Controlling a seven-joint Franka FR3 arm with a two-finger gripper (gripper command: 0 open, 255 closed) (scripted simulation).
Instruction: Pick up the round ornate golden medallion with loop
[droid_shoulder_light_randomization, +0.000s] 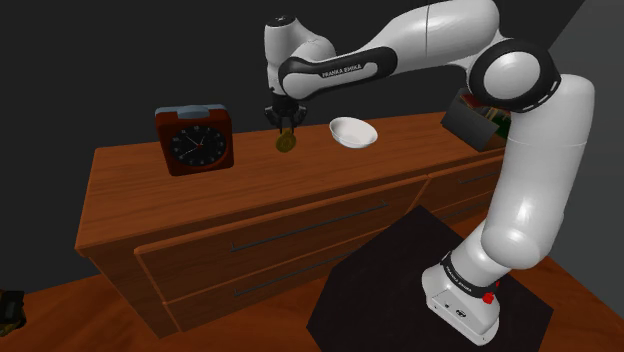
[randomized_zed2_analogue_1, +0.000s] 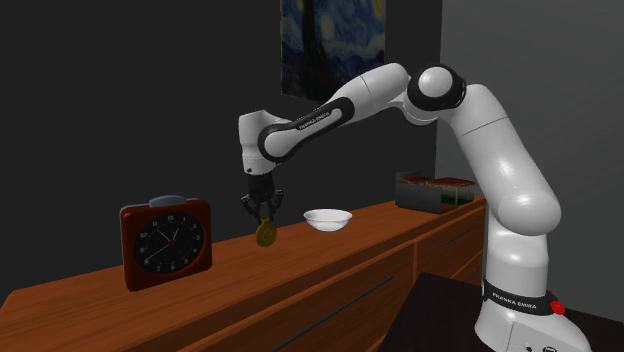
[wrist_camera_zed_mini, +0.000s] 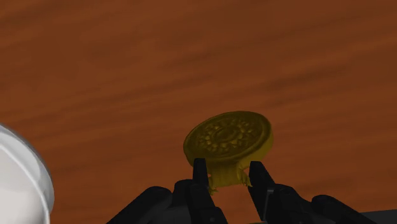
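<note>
A round golden medallion (wrist_camera_zed_mini: 229, 139) with an ornate face hangs by its loop between the black fingers of my gripper (wrist_camera_zed_mini: 229, 170), which is shut on the loop. In the shoulder view the medallion (droid_shoulder_light_randomization: 286, 142) dangles under the gripper (droid_shoulder_light_randomization: 285, 127), above the wooden dresser top (droid_shoulder_light_randomization: 130, 180), between the clock and the bowl. The second exterior view shows the medallion (randomized_zed2_analogue_1: 265, 234) lifted off the dresser top (randomized_zed2_analogue_1: 230, 275) below the gripper (randomized_zed2_analogue_1: 263, 213).
A dark red square clock (droid_shoulder_light_randomization: 195, 140) stands on the dresser at the shoulder view's left. A white bowl (droid_shoulder_light_randomization: 353, 132) sits to the right of the gripper, its rim (wrist_camera_zed_mini: 25, 172) also showing beside the fingers. A box of books (randomized_zed2_analogue_1: 433, 190) stands at the dresser's far end.
</note>
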